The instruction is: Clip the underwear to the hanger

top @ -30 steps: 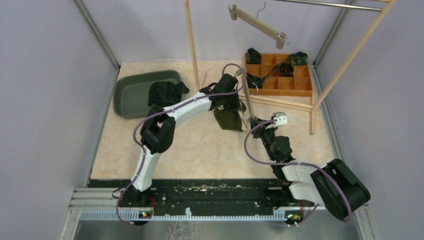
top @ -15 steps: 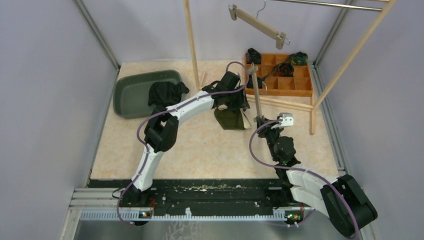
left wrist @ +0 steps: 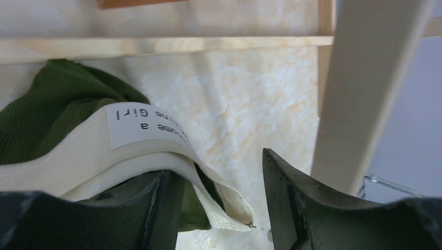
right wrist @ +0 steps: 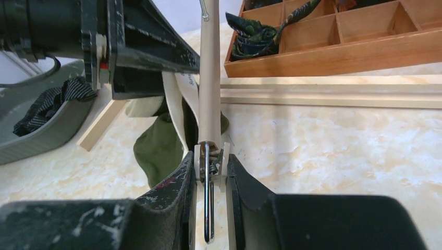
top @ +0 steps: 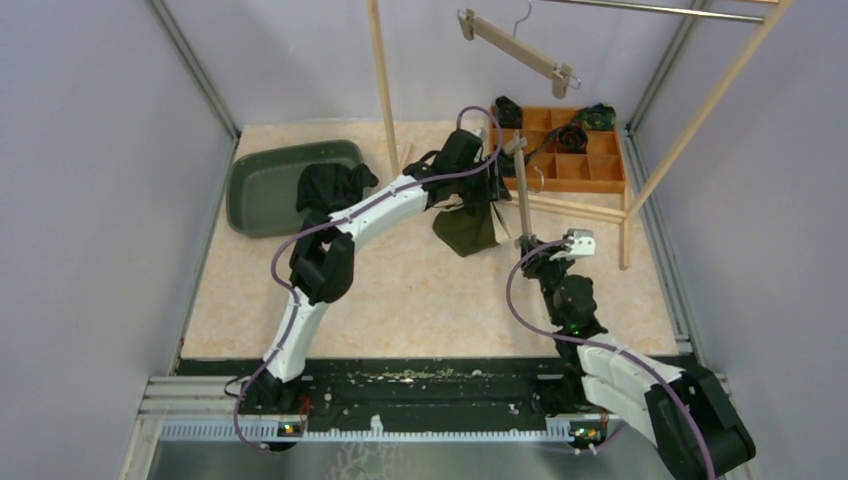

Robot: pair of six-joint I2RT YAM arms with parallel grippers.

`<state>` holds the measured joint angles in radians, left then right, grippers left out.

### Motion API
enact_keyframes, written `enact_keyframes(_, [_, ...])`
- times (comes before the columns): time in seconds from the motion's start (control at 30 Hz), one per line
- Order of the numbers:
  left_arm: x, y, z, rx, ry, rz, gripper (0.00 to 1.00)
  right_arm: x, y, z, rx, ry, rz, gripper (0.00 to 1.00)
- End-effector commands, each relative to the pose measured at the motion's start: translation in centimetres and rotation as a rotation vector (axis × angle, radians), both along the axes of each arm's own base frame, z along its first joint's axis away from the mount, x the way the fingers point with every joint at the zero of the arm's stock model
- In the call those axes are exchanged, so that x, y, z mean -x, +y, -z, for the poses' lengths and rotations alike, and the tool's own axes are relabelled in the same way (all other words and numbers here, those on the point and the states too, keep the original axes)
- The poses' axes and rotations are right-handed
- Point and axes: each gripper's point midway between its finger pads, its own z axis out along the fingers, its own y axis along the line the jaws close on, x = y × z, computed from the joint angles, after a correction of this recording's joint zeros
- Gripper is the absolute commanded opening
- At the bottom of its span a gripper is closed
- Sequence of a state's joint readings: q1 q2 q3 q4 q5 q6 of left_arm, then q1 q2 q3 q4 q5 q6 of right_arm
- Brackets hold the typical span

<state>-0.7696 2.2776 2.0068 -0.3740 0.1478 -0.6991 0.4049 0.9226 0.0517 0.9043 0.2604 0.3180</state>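
The green underwear (top: 465, 230) with a white waistband (left wrist: 78, 156) hangs above the table. The waistband is draped over one finger of my left gripper (top: 488, 188), whose jaws stand wide apart (left wrist: 216, 164). A loose fold of the waistband dangles in the gap. The pale wooden hanger bar (top: 521, 195) runs from beside the left gripper down to my right gripper (top: 542, 250). In the right wrist view that gripper (right wrist: 210, 156) is shut on the hanger's end clip (right wrist: 210, 164). The bar (right wrist: 209, 78) points away, and the underwear (right wrist: 156, 146) hangs just left of it.
A grey tub (top: 255, 195) holding dark clothes (top: 330, 185) sits at the back left. A wooden compartment tray (top: 575, 175) with rolled garments stands at the back right. The rack's post (top: 382, 80) and floor rail (top: 575, 207) are close by. A second hanger (top: 520, 45) hangs above.
Both arms have shifted to the right. The left gripper carried the underwear farther back and right, and the hanger's far end swung right, so that the bar points more directly away.
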Motion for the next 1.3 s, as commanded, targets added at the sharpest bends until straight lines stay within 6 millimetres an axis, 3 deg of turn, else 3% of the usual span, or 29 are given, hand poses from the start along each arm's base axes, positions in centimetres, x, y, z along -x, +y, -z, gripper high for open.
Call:
enact_keyframes(0.0, [-0.6,-1.6,-1.2,0.058,-0.012,0.034,0.60,0.1,-0.5,-2.3,-0.044,-0.075,0.012,0.00])
enact_keyframes(0.4, [0.5,-1.0,4.4,-0.042,0.094,0.053,0.61,0.5,-1.3,-2.8,-0.056,-0.089,0.039,0.00])
enact_keyframes(0.5, [0.6,-1.0,3.8,-0.024,0.087,0.047,0.61,0.6,-1.5,-2.9,-0.052,-0.089,0.045,0.00])
enact_keyframes(0.7, [0.9,-0.3,0.0,0.001,-0.010,0.006,0.61,0.6,-1.8,-3.1,-0.043,-0.093,0.058,0.00])
enact_keyframes(1.03, [3.8,-0.6,-2.9,0.020,-0.067,0.049,0.61,0.2,-2.6,-3.1,-0.037,-0.080,0.103,0.00])
enact_keyframes(1.13, [4.6,-0.7,-2.9,0.013,-0.064,0.066,0.61,0.3,-3.4,-3.3,-0.056,-0.096,0.139,0.00])
enact_keyframes(1.27, [6.9,0.4,0.1,-0.029,0.006,0.080,0.61,0.2,-3.6,-3.7,-0.088,-0.089,0.145,0.00])
